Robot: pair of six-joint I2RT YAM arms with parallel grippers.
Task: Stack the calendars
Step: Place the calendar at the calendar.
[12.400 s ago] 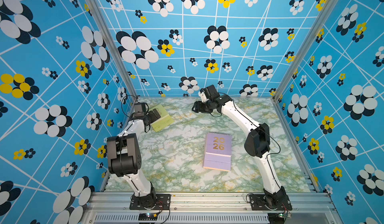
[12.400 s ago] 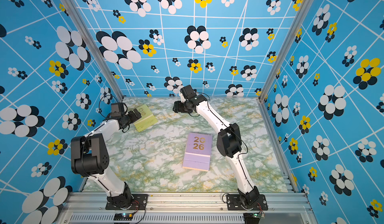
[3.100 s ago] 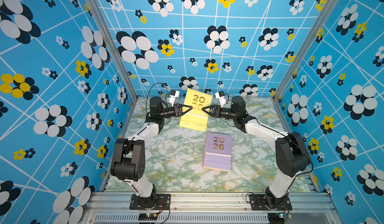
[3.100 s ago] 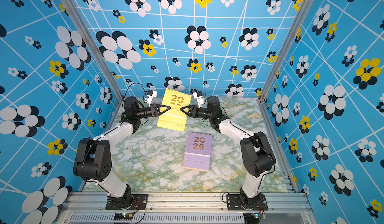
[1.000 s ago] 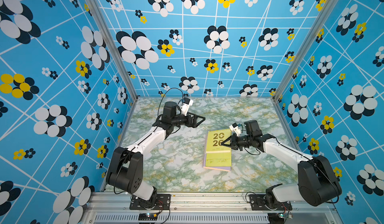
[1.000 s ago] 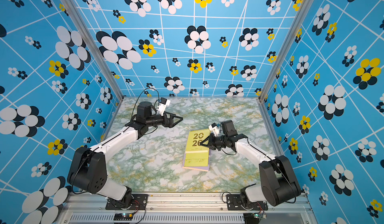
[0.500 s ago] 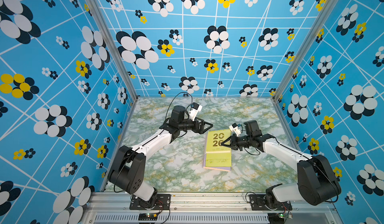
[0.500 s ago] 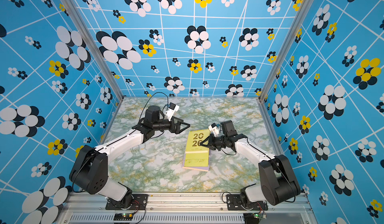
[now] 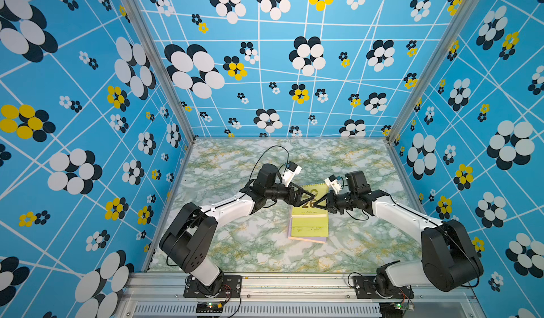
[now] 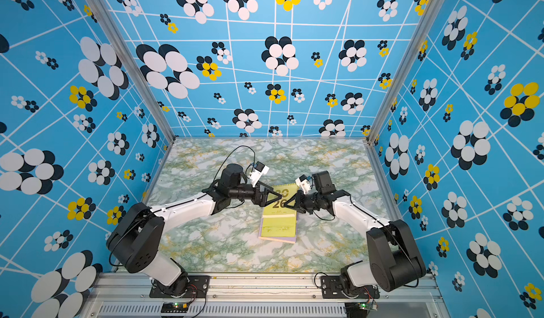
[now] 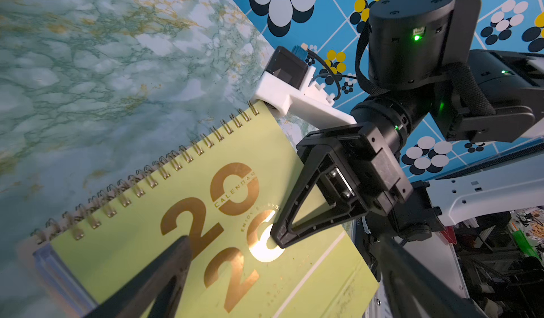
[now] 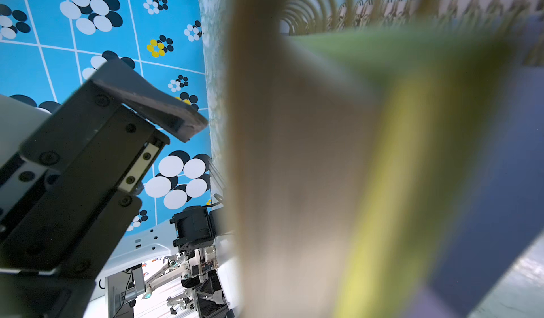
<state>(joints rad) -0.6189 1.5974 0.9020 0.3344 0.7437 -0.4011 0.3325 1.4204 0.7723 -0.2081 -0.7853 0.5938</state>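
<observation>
- My left pincer (image 9: 309,198) reaches in from the left and hangs over the left part of the top cover, near the gold "2026". Its fingers (image 11: 167,272) are spread wide and pinch nothing.
- The stack lies about in the middle of the marble table (image 9: 235,243), between my two arms.
- The yellow-green calendar (image 9: 309,225) is on top of the stack, lying flat, with its spiral binding toward the far wall.
- Under it, a thin edge of a lilac calendar (image 9: 290,228) shows along the left side, and a peach edge (image 9: 306,240) shows along the near side. How many calendars are below, I cannot tell.
- My right pincer (image 9: 316,206) reaches in from the right. It is pressed together on the right edge of the yellow-green calendar. In the left wrist view its upper finger (image 11: 294,213) lies on the cover, with its tip at the last gold digit.
- The tips of my two pincers are near one another over the digits, but they do not touch.
- In the right wrist view the calendar is very close and blurred, and only the spiral rings are recognisable.
</observation>
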